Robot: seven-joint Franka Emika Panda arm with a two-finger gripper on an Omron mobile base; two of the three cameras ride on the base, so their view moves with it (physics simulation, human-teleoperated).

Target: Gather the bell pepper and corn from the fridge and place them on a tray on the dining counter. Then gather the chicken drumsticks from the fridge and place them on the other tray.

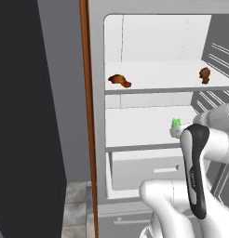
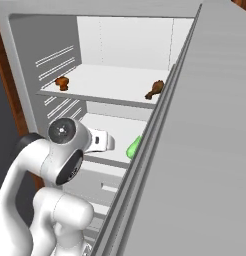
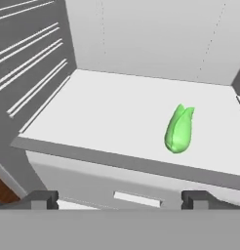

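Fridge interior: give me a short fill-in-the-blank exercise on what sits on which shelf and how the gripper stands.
1. The two chicken drumsticks lie on the ____ shelf of the fridge.
2. The corn lies on the shelf ____ them.
3. The gripper is ____ and holds nothing.
4. The corn's colour is ____.

Missing words: upper; below; open; green

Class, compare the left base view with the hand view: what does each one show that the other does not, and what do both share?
Left base view alone: two orange-brown club-shaped chicken drumsticks on the upper white shelf, and the reddish-brown wood edge beside the pale grey fridge. Hand view alone: the open end effector, its dark fingertips apart. Both: the light green corn cob on the middle shelf.
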